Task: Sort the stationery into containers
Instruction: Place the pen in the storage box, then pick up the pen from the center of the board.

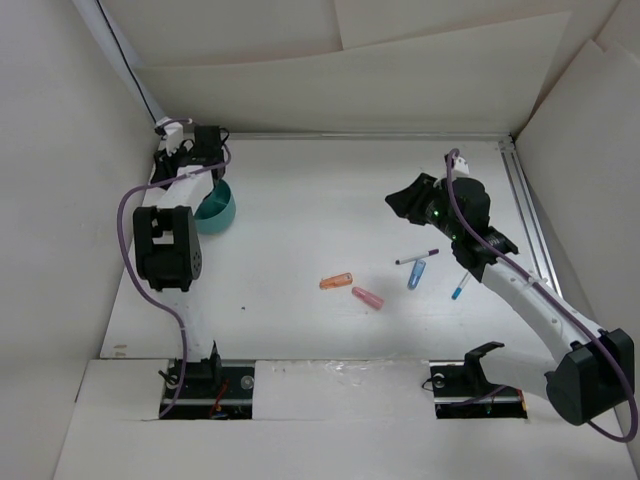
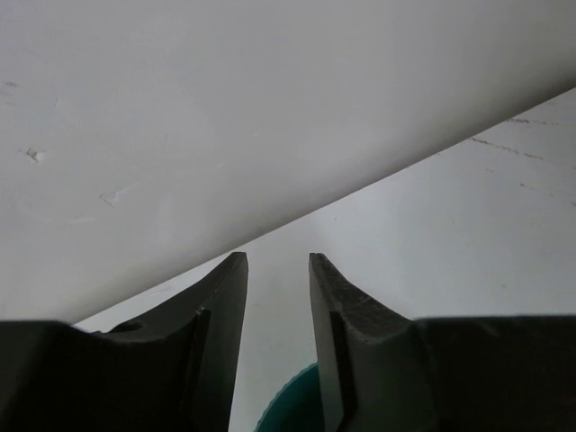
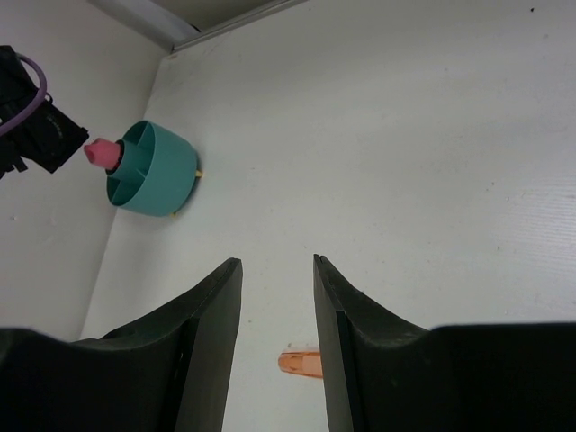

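The teal cup (image 1: 218,210) stands at the far left, partly under my left arm. In the right wrist view the cup (image 3: 153,171) holds an upright pink piece (image 3: 101,153). My left gripper (image 1: 207,148) hovers just behind the cup, open and empty (image 2: 277,265), with the cup's rim (image 2: 290,403) below its fingers. On the table lie an orange piece (image 1: 337,282), a pink piece (image 1: 367,297), a purple-tipped pen (image 1: 417,257), a light-blue piece (image 1: 416,274) and a blue pen (image 1: 457,289). My right gripper (image 1: 403,203) is open and empty (image 3: 277,265), raised above the table.
White walls close in on the left, back and right. A metal rail (image 1: 528,225) runs along the right side of the table. The left arm's elbow (image 1: 168,248) stands near the cup.
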